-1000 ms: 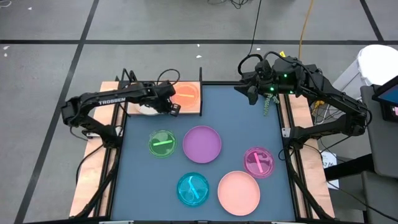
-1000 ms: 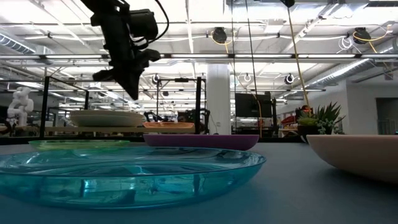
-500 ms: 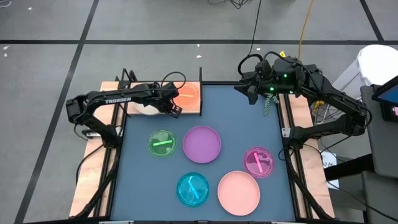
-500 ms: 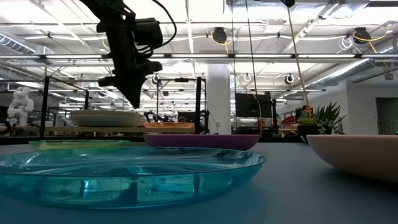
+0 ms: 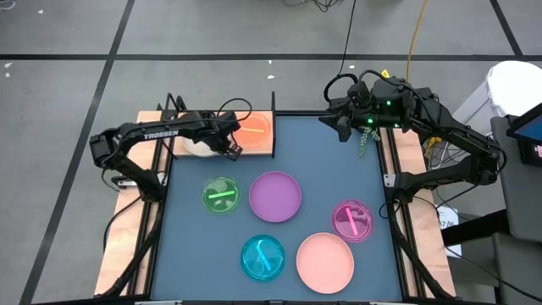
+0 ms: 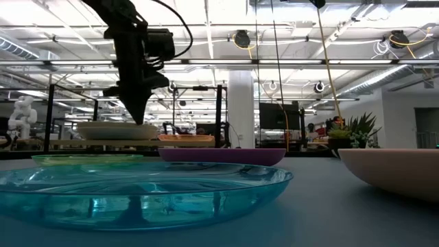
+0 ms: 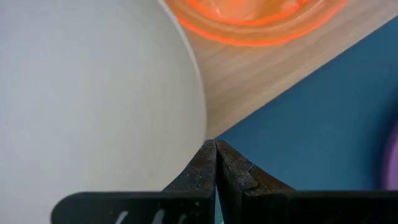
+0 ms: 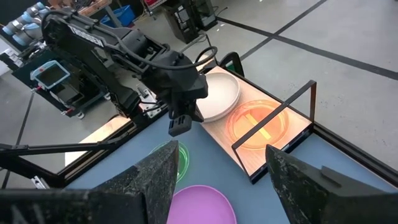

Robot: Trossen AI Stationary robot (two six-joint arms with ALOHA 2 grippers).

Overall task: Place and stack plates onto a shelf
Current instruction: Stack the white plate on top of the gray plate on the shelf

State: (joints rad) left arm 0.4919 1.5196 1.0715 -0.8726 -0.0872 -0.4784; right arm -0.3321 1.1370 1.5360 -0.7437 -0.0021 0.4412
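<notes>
Nearest on the dark blue surface (image 5: 373,169): a translucent ribbed teal plate (image 5: 262,257) and a smooth matte salmon plate (image 5: 325,262); then magenta (image 5: 352,221), purple (image 5: 275,196) and green (image 5: 221,196) discs. Far corner: the pale wooden shelf (image 5: 264,146) with black wire uprights carries a glossy cream-white plate (image 5: 200,147) and an orange plate (image 5: 253,128). Left pincer (image 5: 235,154), fingers pressed together and empty, hangs at the shelf's front edge; right pincer (image 5: 337,125), fingers apart, waits at the far right.

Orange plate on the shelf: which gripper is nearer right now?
Left. The left gripper hangs shut just beside the orange plate, over the shelf's front edge by the white plate. The right gripper waits open, well off at the table's far right corner.
</notes>
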